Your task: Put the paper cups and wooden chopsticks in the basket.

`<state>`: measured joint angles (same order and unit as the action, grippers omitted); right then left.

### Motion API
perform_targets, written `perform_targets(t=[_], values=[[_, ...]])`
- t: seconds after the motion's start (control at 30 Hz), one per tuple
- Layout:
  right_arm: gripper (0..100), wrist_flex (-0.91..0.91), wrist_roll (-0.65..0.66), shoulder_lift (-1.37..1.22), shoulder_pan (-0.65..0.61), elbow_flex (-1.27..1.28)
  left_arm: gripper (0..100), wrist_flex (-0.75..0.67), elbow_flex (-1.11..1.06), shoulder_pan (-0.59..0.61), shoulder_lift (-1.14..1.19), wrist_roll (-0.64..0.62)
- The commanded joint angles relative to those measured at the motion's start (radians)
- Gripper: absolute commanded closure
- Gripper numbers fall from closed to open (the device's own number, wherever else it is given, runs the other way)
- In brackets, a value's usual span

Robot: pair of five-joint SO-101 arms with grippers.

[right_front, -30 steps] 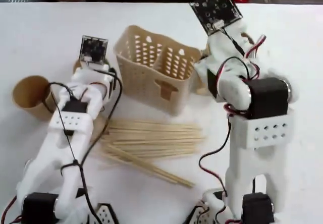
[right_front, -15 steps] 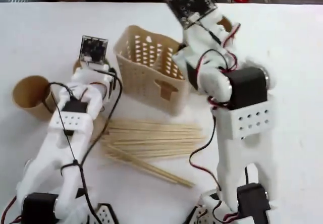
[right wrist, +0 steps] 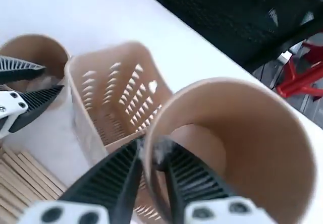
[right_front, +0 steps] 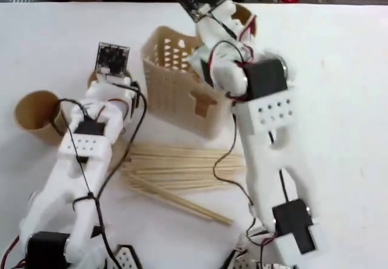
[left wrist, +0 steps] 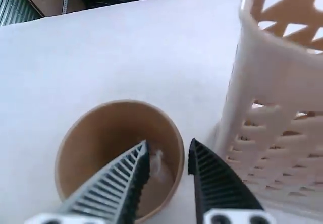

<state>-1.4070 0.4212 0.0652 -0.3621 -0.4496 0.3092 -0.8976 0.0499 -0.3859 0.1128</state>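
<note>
My right gripper (right wrist: 154,156) is shut on the rim of a brown paper cup (right wrist: 227,143) and holds it in the air by the far right corner of the cream basket (right_front: 182,90). My left gripper (left wrist: 167,156) is open astride the rim of a second paper cup (left wrist: 96,143), one finger inside it and one outside, just left of the basket (left wrist: 272,98). A third paper cup (right_front: 35,116) lies at the table's left. The wooden chopsticks (right_front: 182,167) lie in a loose pile in front of the basket, between the two arms.
The white table (right_front: 339,57) is bare to the right of the right arm and behind the basket. A dark chair and red furniture stand beyond the table's far edge.
The right arm has swung left and farther away with its paper cup, from right of the basket to its far right corner. The left arm has kept still.
</note>
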Motion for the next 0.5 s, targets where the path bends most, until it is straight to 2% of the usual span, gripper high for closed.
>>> perform_targets(t=[0.0,0.23,0.47], values=[[98.1,0.025,-0.012,-0.015,-0.022,-0.032,85,-0.029,0.009,0.002,-0.008,0.011],[98.1,0.019,-0.012,0.012,-0.096,-0.034,85,-0.029,0.009,0.002,-0.008,0.011],[98.1,-0.002,-0.012,0.015,-0.099,-0.032,85,-0.029,0.011,0.004,-0.008,0.011]])
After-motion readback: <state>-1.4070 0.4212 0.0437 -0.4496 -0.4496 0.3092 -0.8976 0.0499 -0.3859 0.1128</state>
